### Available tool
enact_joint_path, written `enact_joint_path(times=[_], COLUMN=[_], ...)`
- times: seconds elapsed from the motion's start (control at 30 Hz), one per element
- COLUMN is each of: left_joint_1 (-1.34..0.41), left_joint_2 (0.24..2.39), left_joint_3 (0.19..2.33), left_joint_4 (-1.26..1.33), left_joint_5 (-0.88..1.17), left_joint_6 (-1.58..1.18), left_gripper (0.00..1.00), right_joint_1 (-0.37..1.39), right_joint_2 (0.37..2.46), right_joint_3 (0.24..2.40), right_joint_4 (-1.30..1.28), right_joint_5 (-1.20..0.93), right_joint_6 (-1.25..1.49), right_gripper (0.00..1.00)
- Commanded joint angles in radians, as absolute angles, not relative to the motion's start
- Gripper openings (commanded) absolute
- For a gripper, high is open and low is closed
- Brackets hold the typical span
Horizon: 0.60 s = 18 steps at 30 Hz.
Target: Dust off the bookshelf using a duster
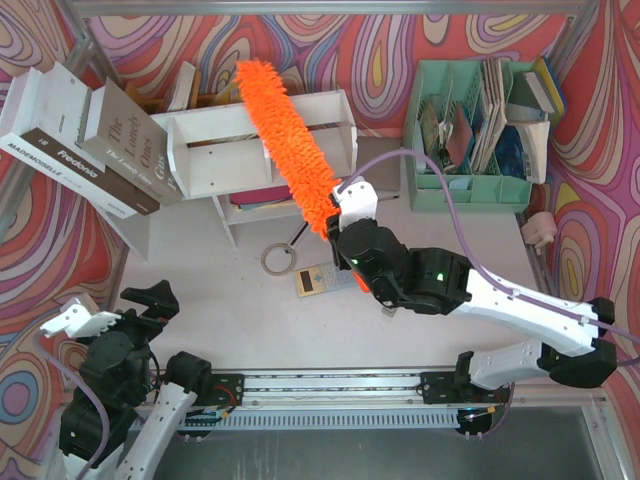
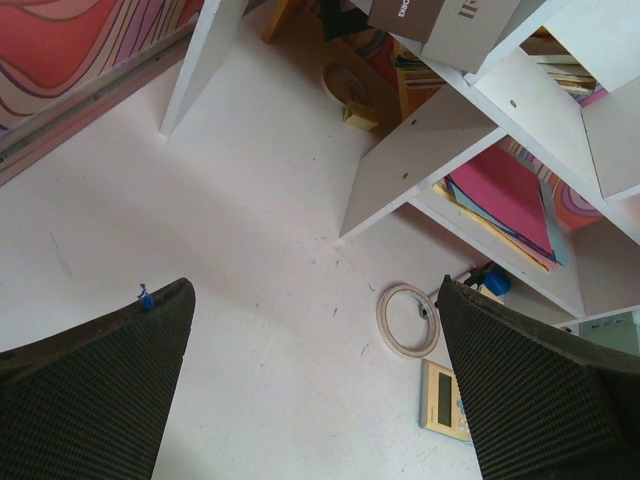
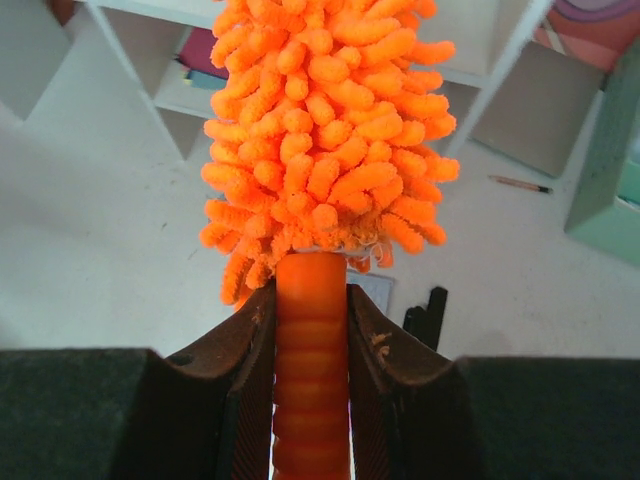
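Observation:
The white bookshelf (image 1: 215,150) stands at the back left, its open side facing the arms. The orange fluffy duster (image 1: 285,135) is held up slanted over the shelf's top and front, its tip past the back edge. My right gripper (image 1: 345,235) is shut on the duster's ribbed orange handle (image 3: 311,340), just below the fluffy head (image 3: 325,120). My left gripper (image 1: 150,300) is open and empty, raised at the near left, over bare table (image 2: 250,300); the shelf's dividers (image 2: 420,150) show ahead of it.
Large books (image 1: 90,150) lean on the shelf's left end. A mint green organizer (image 1: 480,130) with papers stands at back right. A tape ring (image 1: 276,259) and a small yellow device (image 1: 317,279) lie on the table before the shelf. A pencil (image 3: 518,183) lies near the organizer.

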<state>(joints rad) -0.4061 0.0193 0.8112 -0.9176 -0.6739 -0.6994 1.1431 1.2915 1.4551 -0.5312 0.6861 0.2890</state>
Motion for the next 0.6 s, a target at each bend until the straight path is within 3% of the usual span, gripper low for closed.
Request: enact_joint_path(times=[0.0,0.33,0.57], left_joint_1=[-0.411,-0.411,-0.411], left_joint_2=[0.005,0.005,0.005], left_joint_3=[0.802,0.799,0.801], left_joint_4=[-0.902,-0.898,-0.900], left_joint_5=[-0.671,-0.669,-0.673], left_joint_6=[-0.688,-0.685,-0.687], left_gripper=[0.99,0.99,0.99], right_joint_1=[1.112,1.095,1.095], right_joint_2=[1.228,1.120,0.953], right_joint_3=[1.442,1.508,1.393], right_joint_4=[-0.659,-0.909,-0.530], right_joint_5=[0.857,1.048,0.992], right_joint_6=[0.433,0.635,0.368], right_gripper=[0.00,0.00,0.00])
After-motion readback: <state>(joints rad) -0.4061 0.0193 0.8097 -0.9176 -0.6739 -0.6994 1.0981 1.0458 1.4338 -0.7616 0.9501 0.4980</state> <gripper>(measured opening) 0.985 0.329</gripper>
